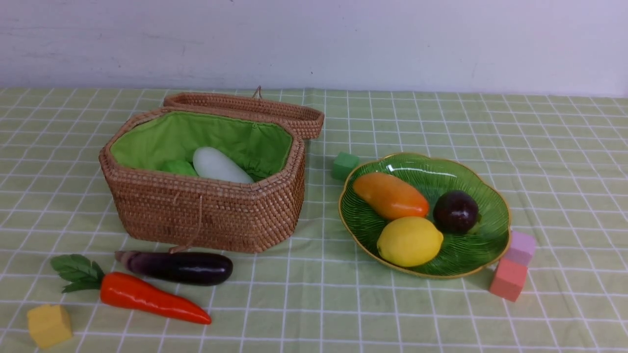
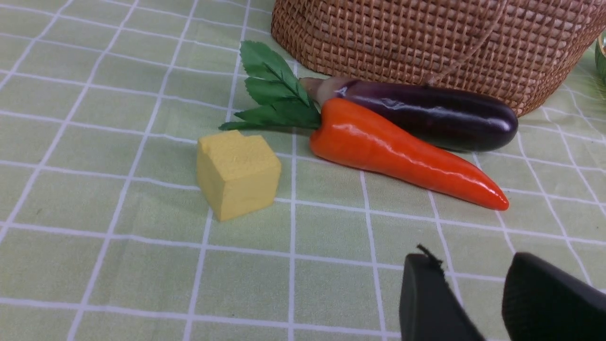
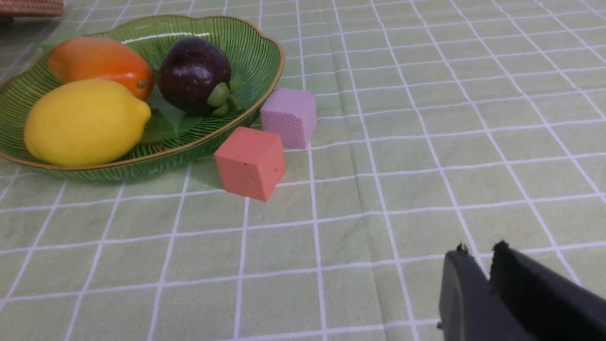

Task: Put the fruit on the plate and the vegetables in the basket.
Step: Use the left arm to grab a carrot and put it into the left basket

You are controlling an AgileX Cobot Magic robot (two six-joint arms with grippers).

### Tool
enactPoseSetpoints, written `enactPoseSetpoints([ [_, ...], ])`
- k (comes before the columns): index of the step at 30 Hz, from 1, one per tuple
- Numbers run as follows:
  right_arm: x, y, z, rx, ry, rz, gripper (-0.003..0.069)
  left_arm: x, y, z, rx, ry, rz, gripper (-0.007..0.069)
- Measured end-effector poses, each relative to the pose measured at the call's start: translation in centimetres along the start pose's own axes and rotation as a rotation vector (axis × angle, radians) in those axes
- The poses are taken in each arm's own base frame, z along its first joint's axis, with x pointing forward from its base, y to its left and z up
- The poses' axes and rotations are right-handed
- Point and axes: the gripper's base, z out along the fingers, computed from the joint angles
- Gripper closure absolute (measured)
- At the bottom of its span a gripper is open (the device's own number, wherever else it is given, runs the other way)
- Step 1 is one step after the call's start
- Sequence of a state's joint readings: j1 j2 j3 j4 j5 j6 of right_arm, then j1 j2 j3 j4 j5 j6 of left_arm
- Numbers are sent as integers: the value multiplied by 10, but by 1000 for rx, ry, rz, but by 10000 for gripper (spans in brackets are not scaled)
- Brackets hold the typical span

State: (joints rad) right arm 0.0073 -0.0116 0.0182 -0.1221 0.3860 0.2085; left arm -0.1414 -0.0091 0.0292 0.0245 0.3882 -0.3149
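Observation:
The open wicker basket (image 1: 206, 211) holds a white radish (image 1: 218, 165) and a green cucumber (image 1: 179, 167). In front of it on the cloth lie the purple eggplant (image 1: 181, 267) and the orange carrot (image 1: 147, 296), side by side. The green plate (image 1: 461, 255) carries the mango (image 1: 390, 195), the lemon (image 1: 409, 241) and the dark purple fruit (image 1: 455, 211). Neither arm shows in the front view. My left gripper (image 2: 471, 260) hovers open and empty, short of the carrot (image 2: 402, 151) and eggplant (image 2: 426, 113). My right gripper (image 3: 479, 250) has a narrow slit between its fingers and holds nothing, away from the plate (image 3: 236, 47).
The basket lid (image 1: 255, 110) lies back behind the basket. A yellow cube (image 1: 48, 324) sits beside the carrot leaves. A green cube (image 1: 345, 164) is behind the plate. A pink cube (image 1: 521, 247) and a red cube (image 1: 509, 278) touch its right edge.

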Motion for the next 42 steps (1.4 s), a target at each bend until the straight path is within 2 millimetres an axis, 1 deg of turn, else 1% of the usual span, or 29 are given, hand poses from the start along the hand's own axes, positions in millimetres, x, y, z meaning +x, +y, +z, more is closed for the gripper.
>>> enactPoseSetpoints([
  [19, 0, 0, 0, 3, 0, 1, 545, 0, 0, 0, 0, 0, 0, 386],
  [24, 0, 0, 0, 3, 0, 1, 540, -6, -2, 0, 22, -62, -5, 386],
  [27, 0, 0, 0, 3, 0, 1, 536, -20, -7, -3, 89, -220, -58, 386],
  [28, 0, 0, 0, 3, 0, 1, 533, -28, -10, -5, 121, -303, -94, 386],
  [32, 0, 0, 0, 3, 0, 1, 531, -48, -12, -15, 216, -535, -280, 386],
  [35, 0, 0, 0, 3, 0, 1, 529, -59, -11, -22, 263, -667, -363, 386],
  [36, 0, 0, 0, 3, 0, 1, 527, -64, -11, -27, 292, -747, -395, 386],
  [39, 0, 0, 0, 4, 0, -1, 524, -73, -13, -35, 326, -816, -397, 386],
  [42, 0, 0, 0, 4, 0, -1, 521, -86, -19, -45, 351, -859, -335, 386],
])
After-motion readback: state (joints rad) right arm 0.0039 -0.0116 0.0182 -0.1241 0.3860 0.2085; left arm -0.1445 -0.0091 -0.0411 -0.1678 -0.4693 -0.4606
